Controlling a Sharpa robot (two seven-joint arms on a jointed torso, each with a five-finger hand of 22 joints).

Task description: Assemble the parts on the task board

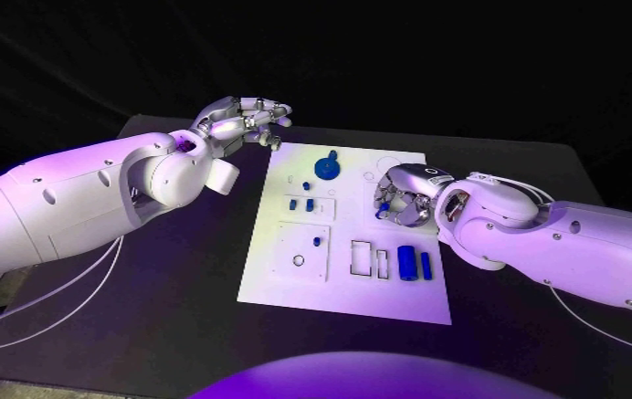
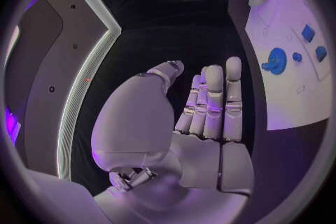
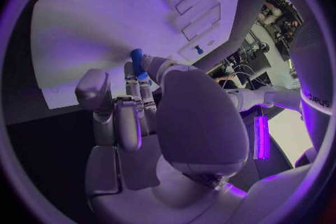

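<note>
The white task board [image 1: 345, 280] lies in the middle of the black table. My right hand [image 1: 408, 196] hovers over the board's right side and pinches a small blue peg [image 1: 384, 207]; the peg [image 3: 137, 59] stands out past the fingertips in the right wrist view. My left hand [image 1: 244, 120] hangs beyond the board's far left corner, fingers straight and holding nothing [image 2: 210, 106]. A round blue disc with a knob [image 1: 327, 167] sits near the board's far edge. Small blue pieces [image 1: 301, 204] stand mid-board, and two blue blocks [image 1: 415, 263] lie at the near right.
Outlined rectangular slots [image 1: 363, 258] and a small dark ring [image 1: 299, 259] mark the board's near half. Bare black table [image 1: 158, 326] runs along both sides of the board. White cables [image 1: 79, 285] trail under my left arm.
</note>
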